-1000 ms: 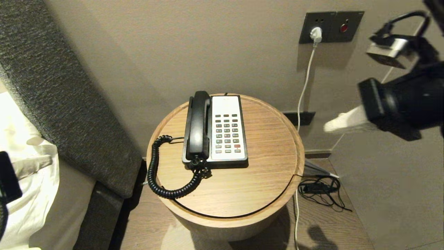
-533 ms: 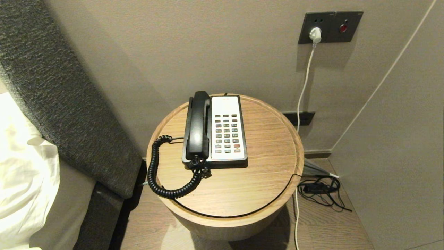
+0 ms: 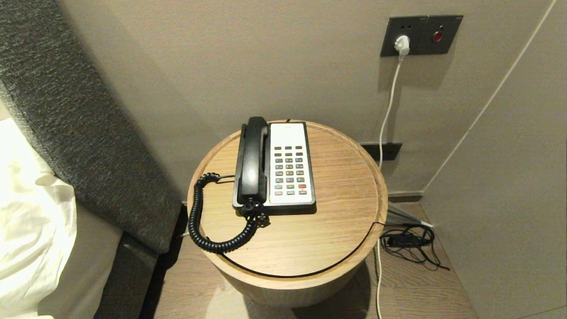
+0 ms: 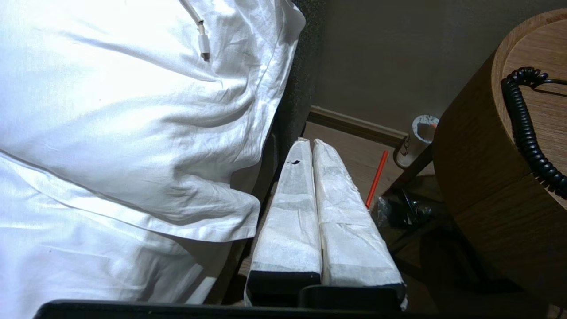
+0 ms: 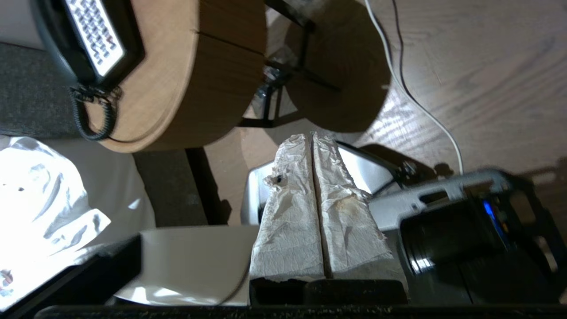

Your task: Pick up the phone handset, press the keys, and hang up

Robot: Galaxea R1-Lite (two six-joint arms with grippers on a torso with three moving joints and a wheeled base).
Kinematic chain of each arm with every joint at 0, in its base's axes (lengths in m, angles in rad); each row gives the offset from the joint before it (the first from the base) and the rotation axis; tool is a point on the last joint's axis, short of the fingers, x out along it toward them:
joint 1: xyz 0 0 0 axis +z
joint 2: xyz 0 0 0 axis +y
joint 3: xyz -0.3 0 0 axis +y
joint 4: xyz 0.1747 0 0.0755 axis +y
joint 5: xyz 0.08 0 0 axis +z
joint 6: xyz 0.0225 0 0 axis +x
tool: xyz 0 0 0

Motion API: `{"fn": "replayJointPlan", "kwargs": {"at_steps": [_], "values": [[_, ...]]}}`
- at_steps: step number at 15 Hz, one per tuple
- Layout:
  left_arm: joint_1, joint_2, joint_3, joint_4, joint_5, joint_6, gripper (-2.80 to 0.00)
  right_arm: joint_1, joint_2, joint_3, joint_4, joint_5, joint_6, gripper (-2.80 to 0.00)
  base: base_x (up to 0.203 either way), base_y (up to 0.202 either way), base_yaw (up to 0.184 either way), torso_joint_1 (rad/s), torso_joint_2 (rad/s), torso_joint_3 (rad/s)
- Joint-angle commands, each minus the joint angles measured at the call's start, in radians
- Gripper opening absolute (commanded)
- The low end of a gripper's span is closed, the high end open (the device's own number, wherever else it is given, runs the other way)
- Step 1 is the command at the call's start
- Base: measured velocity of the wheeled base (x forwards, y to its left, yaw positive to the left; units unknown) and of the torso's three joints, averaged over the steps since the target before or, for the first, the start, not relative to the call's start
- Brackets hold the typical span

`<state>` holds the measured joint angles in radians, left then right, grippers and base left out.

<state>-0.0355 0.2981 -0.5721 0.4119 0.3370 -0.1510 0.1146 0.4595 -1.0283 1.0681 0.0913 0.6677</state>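
A black handset [image 3: 253,160] lies in its cradle on the left side of a phone with a white key panel [image 3: 289,165], on a round wooden table [image 3: 345,186]. Its coiled black cord [image 3: 208,230] loops off the table's left front and also shows in the left wrist view [image 4: 527,133]. Neither gripper shows in the head view. My left gripper [image 4: 310,142], wrapped in white, is shut and empty, high over the gap between the bed and the table. My right gripper [image 5: 310,135], also wrapped, is shut and empty, high over the floor, away from the table; the phone [image 5: 95,37] shows far off.
A grey padded headboard [image 3: 79,119] and white bedding [image 3: 26,230] stand left of the table. A wall socket [image 3: 421,33] holds a white plug, whose cable [image 3: 387,115] runs down to the floor by tangled black wires [image 3: 409,241]. The robot's base [image 5: 443,212] lies under the right gripper.
A second ago the right arm was raised at the right of the head view and the left arm showed at the left edge. Both have moved out of that view. The phone has not moved.
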Motion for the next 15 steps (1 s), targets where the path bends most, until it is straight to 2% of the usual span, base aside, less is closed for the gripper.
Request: {"fn": "replayJointPlan", "kwargs": {"at_steps": [1,2,5,6,8,11,15], "values": [[0.027,-0.056,0.027,0.007,-0.033,0.008,-2.80,-0.012,-0.077,0.036,0.011,0.000,0.002,-2.80,0.000,0.000,0.000,0.000,0.00,0.000],[0.042,-0.090,0.056,0.007,-0.062,0.024,-2.80,-0.013,-0.095,0.047,0.013,-0.001,0.002,-2.80,0.000,0.000,0.000,0.000,0.00,0.000],[0.049,-0.112,0.128,-0.003,-0.093,0.062,-2.80,-0.017,-0.152,0.097,0.013,-0.002,0.001,-2.80,0.000,0.000,0.000,0.000,0.00,0.000],[0.049,-0.112,0.146,-0.004,-0.132,0.095,-2.80,-0.027,-0.169,0.117,0.019,-0.002,0.002,-2.80,0.000,0.000,0.000,0.000,0.00,0.000],[0.049,-0.112,0.187,-0.005,-0.187,0.116,-2.80,-0.039,-0.172,0.123,0.019,-0.010,0.003,-2.80,0.000,0.000,0.000,0.000,0.00,0.000],[0.049,-0.114,0.246,-0.028,-0.259,0.120,-2.80,-0.128,-0.233,0.155,0.025,0.006,-0.023,-2.80,0.000,0.000,0.000,0.000,0.00,0.000],[0.049,-0.128,0.358,-0.103,-0.266,0.119,-2.80,-0.137,-0.291,0.261,0.004,0.014,-0.069,-2.80,0.000,0.000,0.000,0.000,0.00,0.000]]}}
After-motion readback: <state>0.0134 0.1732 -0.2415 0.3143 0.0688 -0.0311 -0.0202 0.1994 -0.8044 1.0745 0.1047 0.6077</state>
